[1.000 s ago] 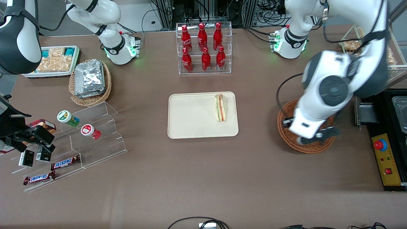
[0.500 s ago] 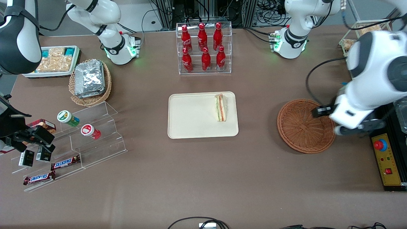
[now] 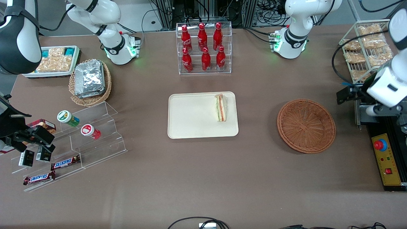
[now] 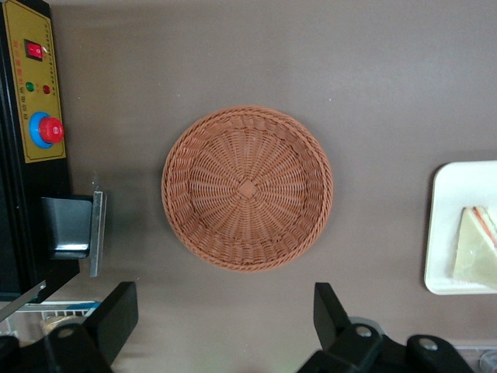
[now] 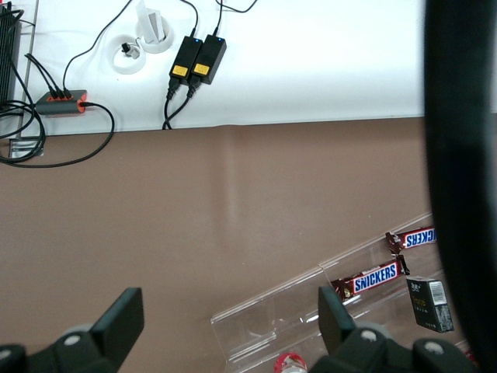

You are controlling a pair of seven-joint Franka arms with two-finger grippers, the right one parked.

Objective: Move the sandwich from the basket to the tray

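The sandwich (image 3: 221, 107) lies in the cream tray (image 3: 190, 116) at mid-table, against the rim nearest the basket. The reddish-brown basket (image 3: 306, 125) is empty, beside the tray toward the working arm's end. My left gripper (image 3: 359, 102) is raised past the basket, over the table's edge by the black control box, open and empty. In the left wrist view the gripper (image 4: 224, 318) has both black fingers (image 4: 116, 311) wide apart, with the empty basket (image 4: 247, 189), the tray's corner (image 4: 446, 233) and the sandwich (image 4: 475, 249) in sight.
A clear rack of red bottles (image 3: 205, 47) stands farther from the camera than the tray. A black control box with a red button (image 3: 386, 159) and a wire rack of snack bags (image 3: 365, 51) sit at the working arm's end. A foil-pack basket (image 3: 90, 79) and acrylic steps (image 3: 82, 136) lie toward the parked arm's end.
My left gripper has moved from over the basket out toward the working arm's end of the table, uncovering the empty basket. The sandwich and tray have not moved.
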